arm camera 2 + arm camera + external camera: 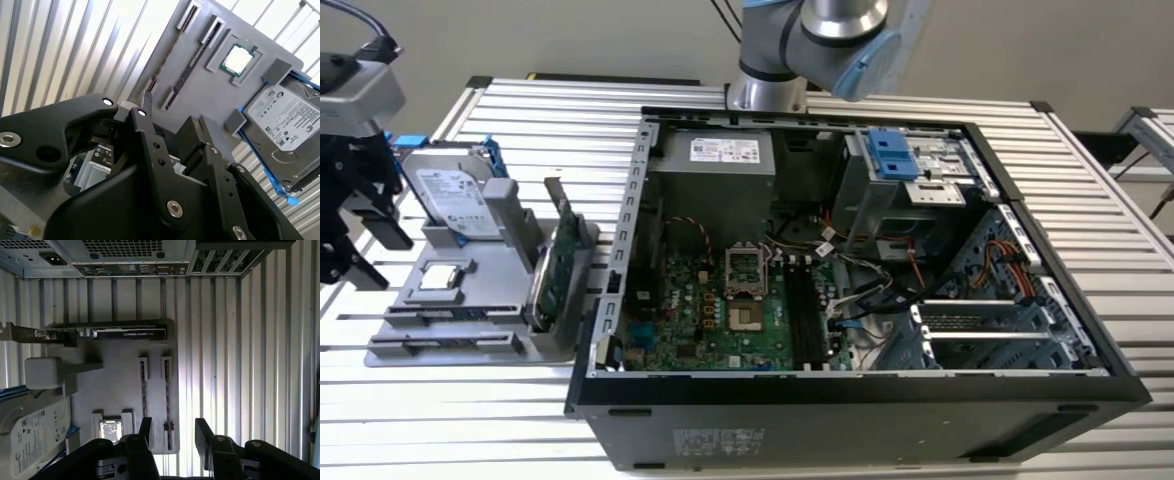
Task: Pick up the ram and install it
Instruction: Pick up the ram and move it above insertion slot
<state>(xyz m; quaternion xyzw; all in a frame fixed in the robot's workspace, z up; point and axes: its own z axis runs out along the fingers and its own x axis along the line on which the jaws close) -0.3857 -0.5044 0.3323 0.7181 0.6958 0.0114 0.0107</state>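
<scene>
While the ram (pixel 167 405) is lying on its edge in a slot of the grey tray (pixel 120 375), close to the tray's outer border, the task is, as I judge, only beginning. Nothing is lifted, and the long memory slots (pixel 809 315) inside the open computer case (pixel 854 425), beside the tray, are looking empty. A second stick (pixel 144 390) is lying parallel to the ram, further into the tray. The gripper (pixel 174 436) is hovering above one end of the tray, its fingers standing well apart, holding nothing and touching nothing. The ram's near end is showing under the gap between them. Both picking and installing are waiting to be done.
</scene>
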